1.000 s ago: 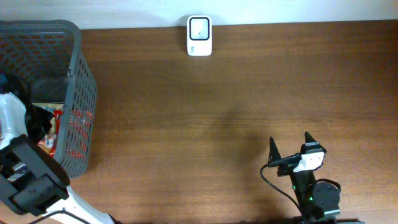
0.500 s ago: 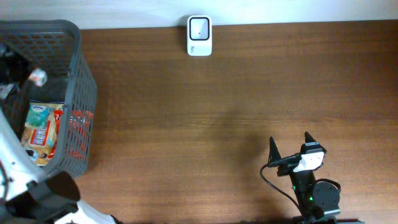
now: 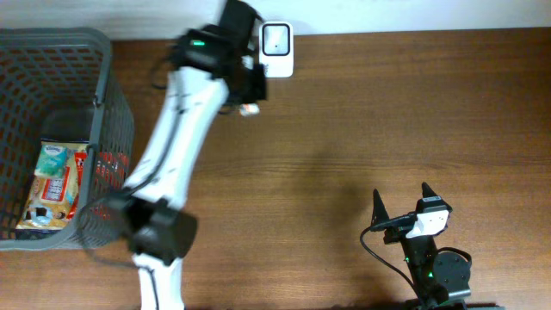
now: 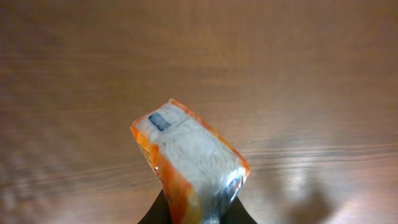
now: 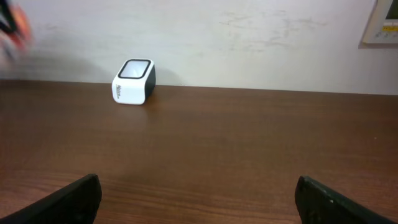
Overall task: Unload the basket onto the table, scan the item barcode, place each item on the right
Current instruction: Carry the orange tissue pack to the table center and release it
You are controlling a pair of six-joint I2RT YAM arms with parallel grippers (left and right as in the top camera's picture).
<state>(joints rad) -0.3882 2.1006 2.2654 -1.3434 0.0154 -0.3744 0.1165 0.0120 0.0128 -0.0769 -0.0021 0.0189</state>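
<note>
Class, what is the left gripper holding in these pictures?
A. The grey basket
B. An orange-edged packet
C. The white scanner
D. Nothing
B: in the left wrist view the left gripper is shut on the orange-edged packet, whose lower end sits between the fingers.

Overhead looks straight down from high on the whole brown wooden table (image 3: 362, 129). Left wrist tilts down, close over the wood. Right wrist sits low, facing the pale back wall (image 5: 249, 37), sharing the white box-shaped scanner (image 5: 134, 81) with overhead.
</note>
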